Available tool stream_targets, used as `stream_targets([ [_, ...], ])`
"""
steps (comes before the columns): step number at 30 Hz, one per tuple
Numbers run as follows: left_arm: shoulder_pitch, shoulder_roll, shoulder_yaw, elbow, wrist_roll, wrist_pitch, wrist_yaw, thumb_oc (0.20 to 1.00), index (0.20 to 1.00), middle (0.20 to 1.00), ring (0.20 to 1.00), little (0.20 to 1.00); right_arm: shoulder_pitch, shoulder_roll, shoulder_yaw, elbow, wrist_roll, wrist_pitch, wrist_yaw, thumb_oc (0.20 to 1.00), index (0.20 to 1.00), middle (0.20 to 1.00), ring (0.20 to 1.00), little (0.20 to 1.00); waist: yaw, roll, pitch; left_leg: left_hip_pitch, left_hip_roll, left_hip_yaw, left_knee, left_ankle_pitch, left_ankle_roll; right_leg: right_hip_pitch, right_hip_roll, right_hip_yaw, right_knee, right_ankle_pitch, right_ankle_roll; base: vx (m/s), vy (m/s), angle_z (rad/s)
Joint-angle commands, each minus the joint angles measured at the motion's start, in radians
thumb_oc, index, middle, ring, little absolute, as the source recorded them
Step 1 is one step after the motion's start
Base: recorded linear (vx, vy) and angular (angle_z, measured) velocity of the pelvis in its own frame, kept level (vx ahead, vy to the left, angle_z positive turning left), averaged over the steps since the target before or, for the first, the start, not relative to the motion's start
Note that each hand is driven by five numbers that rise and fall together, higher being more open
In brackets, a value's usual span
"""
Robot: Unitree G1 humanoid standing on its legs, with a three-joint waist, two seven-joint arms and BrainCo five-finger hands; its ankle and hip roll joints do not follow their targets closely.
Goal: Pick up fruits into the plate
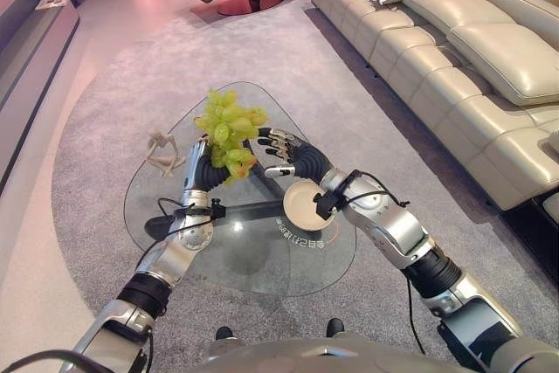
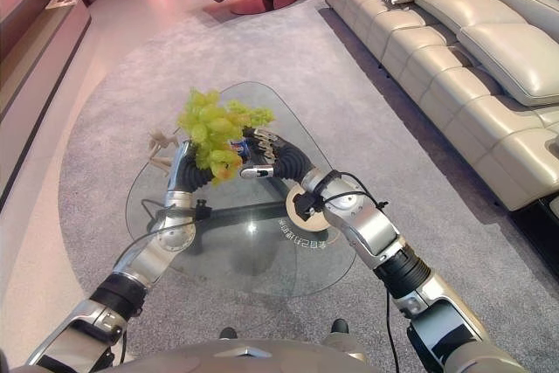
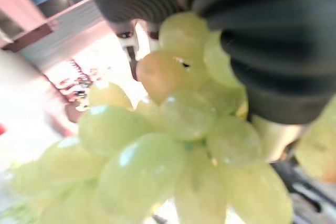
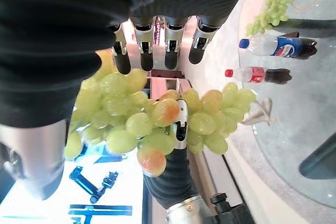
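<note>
Grapes (image 1: 227, 133), pale green with some blushed orange, bunched.

a bunch of green grapes (image 3: 178, 150) hangs very close to the camera, one grape near its upper part tinged orange-brown. the dark ribbed cover of the left hand (image 3: 273, 51) lies against the bunch. behind is a bright, blurred room.
</note>
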Motion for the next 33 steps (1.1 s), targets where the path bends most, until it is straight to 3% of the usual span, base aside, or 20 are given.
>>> stream_targets([
  [1, -0.084, 0.036, -0.045, -0.054, 0.044, -0.089, 0.044, 0.200, 0.200, 0.200, 0.200, 0.200, -0.072, 0.037, 0.011, -0.096, 0.056, -0.035, -0.023, 1.000, 1.000, 1.000, 1.000, 1.000, 0.016, -0.015, -0.034, -0.026, 0.006, 0.032, 0.063, -0.123, 0.010, -0.001, -0.056, -0.072, 0.052, -0.059, 0.037, 0.00, 0.000, 0.00],
  [6, -0.081, 0.036, -0.064, -0.064, 0.097, -0.096, 0.041, 0.200, 0.200, 0.200, 0.200, 0.200, -0.070, 0.047, 0.014, -0.104, 0.080, -0.029, -0.037, 1.000, 1.000, 1.000, 1.000, 1.000, 0.018, -0.016, -0.036, -0.024, 0.006, 0.034, 0.062, -0.126, 0.011, 0.000, -0.061, -0.075, 0.049, -0.057, 0.041, 0.00, 0.000, 0.00],
  [19, -0.089, 0.075, -0.069, -0.067, 0.299, -0.136, 0.181, 0.200, 0.200, 0.200, 0.200, 0.200, -0.055, 0.062, 0.021, -0.089, 0.194, 0.035, -0.078, 1.000, 1.000, 1.000, 1.000, 1.000, 0.021, -0.015, -0.041, -0.019, 0.008, 0.033, 0.053, -0.125, 0.010, 0.003, -0.069, -0.079, 0.039, -0.051, 0.048, 0.00, 0.000, 0.00],
  [27, -0.104, 0.124, -0.077, -0.068, 0.308, -0.191, 0.105, 0.200, 0.200, 0.200, 0.200, 0.200, -0.068, 0.057, 0.038, -0.086, 0.153, 0.060, -0.053, 1.000, 1.000, 1.000, 1.000, 1.000, 0.017, -0.009, -0.049, -0.017, 0.007, 0.028, 0.043, -0.118, 0.009, 0.001, -0.067, -0.071, 0.041, -0.053, 0.047, 0.00, 0.000, 0.00],
  [33, -0.115, 0.186, -0.052, -0.107, 0.299, -0.200, 0.014, 0.200, 0.200, 0.200, 0.200, 0.200, -0.066, -0.006, 0.047, -0.092, 0.078, 0.113, 0.029, 1.000, 1.000, 1.000, 1.000, 1.000, 0.011, -0.005, -0.051, -0.019, 0.004, 0.012, 0.040, -0.117, 0.011, -0.001, -0.054, -0.048, 0.047, -0.064, 0.040, 0.00, 0.005, 0.00],
])
